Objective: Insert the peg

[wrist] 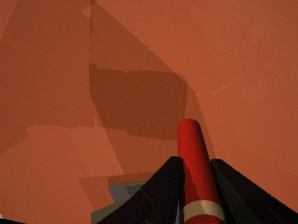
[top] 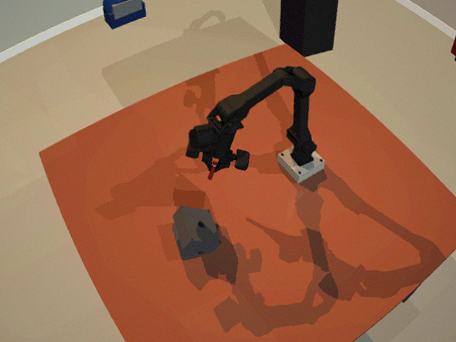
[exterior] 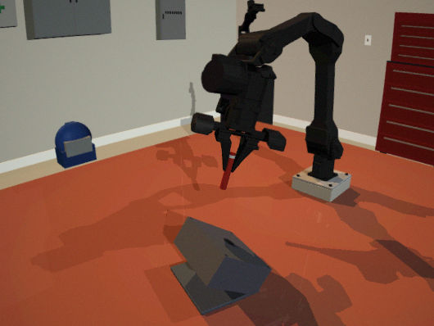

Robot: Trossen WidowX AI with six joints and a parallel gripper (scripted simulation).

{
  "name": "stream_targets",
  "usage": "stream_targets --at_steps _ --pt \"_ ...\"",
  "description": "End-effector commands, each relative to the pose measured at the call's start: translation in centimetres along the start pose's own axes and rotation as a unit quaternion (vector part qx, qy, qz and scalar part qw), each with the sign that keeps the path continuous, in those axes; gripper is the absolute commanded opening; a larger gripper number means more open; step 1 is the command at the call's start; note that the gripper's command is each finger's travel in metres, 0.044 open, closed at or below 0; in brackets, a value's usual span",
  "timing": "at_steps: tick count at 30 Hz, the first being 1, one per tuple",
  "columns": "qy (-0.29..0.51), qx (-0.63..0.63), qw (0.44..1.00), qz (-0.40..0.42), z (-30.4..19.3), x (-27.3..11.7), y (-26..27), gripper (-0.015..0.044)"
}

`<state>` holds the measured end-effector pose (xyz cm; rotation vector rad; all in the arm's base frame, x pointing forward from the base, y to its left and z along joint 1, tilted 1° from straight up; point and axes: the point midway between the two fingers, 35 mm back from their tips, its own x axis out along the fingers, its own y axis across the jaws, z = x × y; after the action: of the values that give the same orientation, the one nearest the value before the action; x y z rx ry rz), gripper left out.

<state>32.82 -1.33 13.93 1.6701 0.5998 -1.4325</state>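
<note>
A round red peg with a pale band near its top is held in the air, tilted, its lower end toward the left in the top and exterior views. My gripper is shut on the peg's upper part. The grey sloped panel block stands on the table, below and in front of the gripper and apart from the peg. Its dark round hole shows in the top view; in the exterior view it is seen at a shallow angle among shadow. The wrist view shows only part of the block, behind the fingers.
The block's base plate sticks out under its back. The arm's white base stands on the orange table top, right of the block. Shadows of the arm cross the table. A dark cabinet stands beyond the table.
</note>
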Motion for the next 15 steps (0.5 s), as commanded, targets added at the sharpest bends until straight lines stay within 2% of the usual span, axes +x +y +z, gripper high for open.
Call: stream_targets --at_steps 1,15 --pt "0.001 -0.003 1.0 0.008 -0.5 -0.1 -0.1 0.0" --pt "0.012 -0.015 0.999 0.034 -2.5 -0.6 -0.5 0.0"
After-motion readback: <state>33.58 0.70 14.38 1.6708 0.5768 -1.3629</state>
